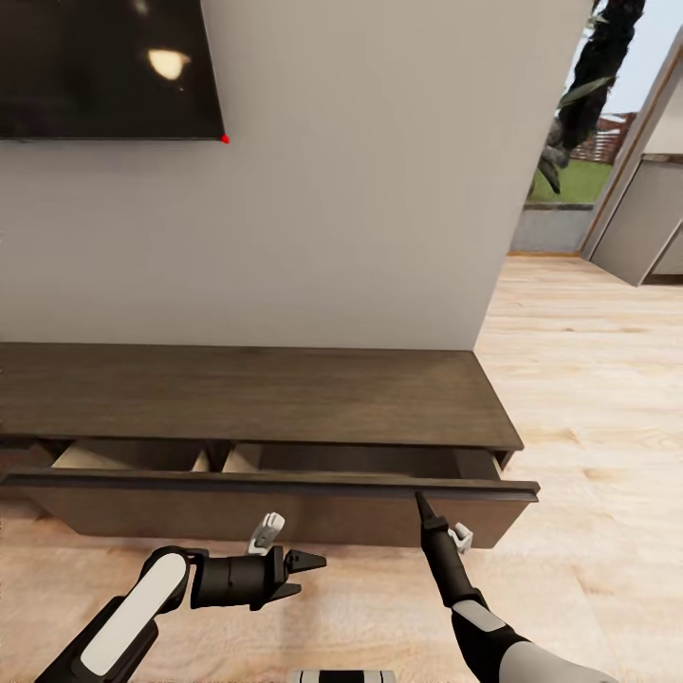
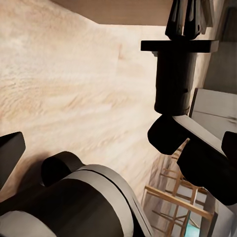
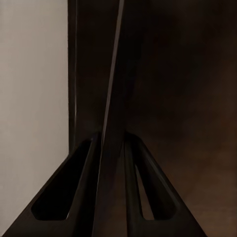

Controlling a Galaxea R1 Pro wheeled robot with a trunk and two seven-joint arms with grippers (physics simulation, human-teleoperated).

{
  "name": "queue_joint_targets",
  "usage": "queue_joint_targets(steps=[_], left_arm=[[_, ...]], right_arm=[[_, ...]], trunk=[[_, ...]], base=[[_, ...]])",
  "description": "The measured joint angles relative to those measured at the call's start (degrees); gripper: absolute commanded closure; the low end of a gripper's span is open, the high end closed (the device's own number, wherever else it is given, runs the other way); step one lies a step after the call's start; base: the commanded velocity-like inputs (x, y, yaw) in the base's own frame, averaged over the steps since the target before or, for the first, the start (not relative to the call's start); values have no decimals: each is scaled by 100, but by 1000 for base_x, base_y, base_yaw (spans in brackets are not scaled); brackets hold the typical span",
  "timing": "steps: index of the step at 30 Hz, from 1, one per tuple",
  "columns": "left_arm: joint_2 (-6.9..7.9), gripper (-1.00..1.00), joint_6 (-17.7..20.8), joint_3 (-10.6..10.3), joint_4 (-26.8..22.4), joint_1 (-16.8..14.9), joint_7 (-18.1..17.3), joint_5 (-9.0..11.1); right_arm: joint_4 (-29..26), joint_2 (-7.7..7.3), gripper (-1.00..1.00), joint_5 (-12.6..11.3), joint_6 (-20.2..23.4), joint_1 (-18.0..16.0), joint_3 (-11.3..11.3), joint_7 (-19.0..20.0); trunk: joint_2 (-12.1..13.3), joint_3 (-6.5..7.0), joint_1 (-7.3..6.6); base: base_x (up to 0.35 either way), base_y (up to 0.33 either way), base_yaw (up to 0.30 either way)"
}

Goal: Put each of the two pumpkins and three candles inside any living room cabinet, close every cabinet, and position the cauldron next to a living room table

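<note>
The cabinet (image 1: 256, 394) stands against the pale wall, just ahead of both claws, with its long drawer (image 1: 275, 486) pulled partly out so that the inner compartments show beneath the flat top. The right gripper (image 1: 420, 500) reaches up to the drawer's front edge, toward its right end. In the right wrist view the two fingers (image 3: 79, 197) of the right gripper (image 3: 112, 148) sit on either side of a thin dark panel edge, pinched onto the drawer front. The left gripper (image 1: 308, 574) hangs lower, in front of the drawer face and above the wooden floor (image 1: 588, 398), pointing sideways toward the right arm; its fingers are spread apart and hold nothing. A dark screen (image 1: 104, 66) hangs on the wall far above the left claw.
</note>
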Motion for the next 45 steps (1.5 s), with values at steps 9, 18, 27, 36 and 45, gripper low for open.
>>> queue_joint_targets(steps=[9, 18, 27, 36, 45], left_arm=[[0, -100, 0, 1, 0, 0, 0, -3], [0, -100, 0, 0, 0, 0, 0, 4], [-8, -100, 0, 0, 0, 0, 0, 4], [-5, -100, 0, 0, 0, 0, 0, 2], [-1, -100, 0, -1, 0, 0, 0, -1]], right_arm=[[-27, -4, 100, 5, 33, 1, -12, -37], [-40, -1, 100, -1, 46, 0, -12, -56], [-39, 0, 100, 1, 38, 0, 9, -55], [-40, 0, 100, 3, 45, 0, 23, -55], [-33, 0, 100, 7, 48, 0, 47, -43]], trunk=[[0, 0, -1], [0, 0, 1], [0, 0, 1], [0, 0, 1], [0, 0, 2]], base=[[-6, 0, 0], [-99, 0, 0], [-157, 0, 0], [-153, 0, 0], [-198, 0, 0]])
